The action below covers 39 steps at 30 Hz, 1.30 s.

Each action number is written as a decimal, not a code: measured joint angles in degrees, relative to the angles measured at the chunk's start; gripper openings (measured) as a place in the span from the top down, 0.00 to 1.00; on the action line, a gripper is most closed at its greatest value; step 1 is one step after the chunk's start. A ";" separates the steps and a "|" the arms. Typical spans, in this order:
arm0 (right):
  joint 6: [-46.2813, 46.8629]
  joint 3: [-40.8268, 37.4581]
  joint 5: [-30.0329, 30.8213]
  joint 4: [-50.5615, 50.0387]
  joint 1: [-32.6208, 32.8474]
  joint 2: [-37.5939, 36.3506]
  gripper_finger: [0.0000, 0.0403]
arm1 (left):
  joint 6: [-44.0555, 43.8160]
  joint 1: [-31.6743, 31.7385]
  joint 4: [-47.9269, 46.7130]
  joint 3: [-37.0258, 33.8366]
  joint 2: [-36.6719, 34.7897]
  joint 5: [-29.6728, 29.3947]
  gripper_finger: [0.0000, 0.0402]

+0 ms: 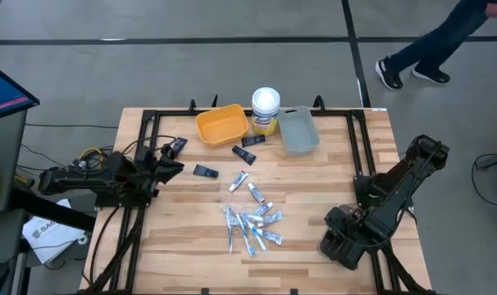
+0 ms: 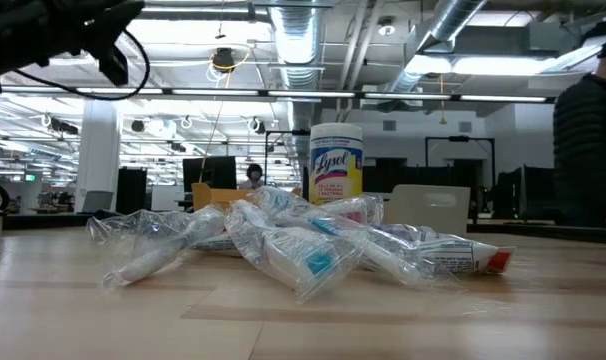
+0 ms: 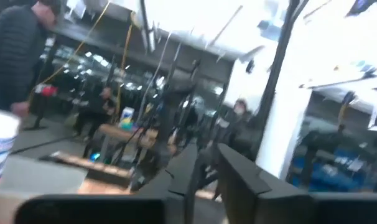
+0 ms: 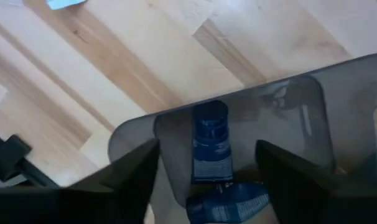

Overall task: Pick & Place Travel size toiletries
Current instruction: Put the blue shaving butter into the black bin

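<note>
A heap of toothbrushes in clear wrappers and small white-and-blue tubes lies on the wooden table's near middle and fills the low view point(image 2: 303, 245). Flat dark navy tubes point(image 1: 205, 171) point(image 1: 247, 155) lie scattered behind the heap. My left gripper point(image 1: 176, 166) hovers at the table's left side, aimed level or slightly upward, beside a navy packet point(image 1: 179, 145). My right gripper point(image 1: 335, 246) points down at the table's near right. In its wrist view it point(image 4: 207, 149) stands open over a grey bin point(image 4: 313, 118), where two navy tubes point(image 4: 211, 140) point(image 4: 229, 208) lie.
A yellow bin point(image 1: 221, 124), a yellow canister with a white lid point(image 1: 266, 111) and another grey bin point(image 1: 298, 131) stand in a row along the far edge. A person point(image 1: 429, 49) walks on the floor beyond the table's far right corner.
</note>
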 joint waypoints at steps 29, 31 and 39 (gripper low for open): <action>-1.11 0.02 0.43 0.06 -0.70 0.00 0.20 | -8.24 21.33 -86.30 47.33 59.29 -20.49 0.31; -1.74 0.02 0.44 0.06 -0.70 0.00 0.20 | -7.54 26.08 -82.36 43.91 58.20 -16.67 0.27; -2.60 0.02 0.50 0.08 -0.72 0.00 0.20 | -1.50 39.26 -70.26 33.15 54.69 -10.53 0.21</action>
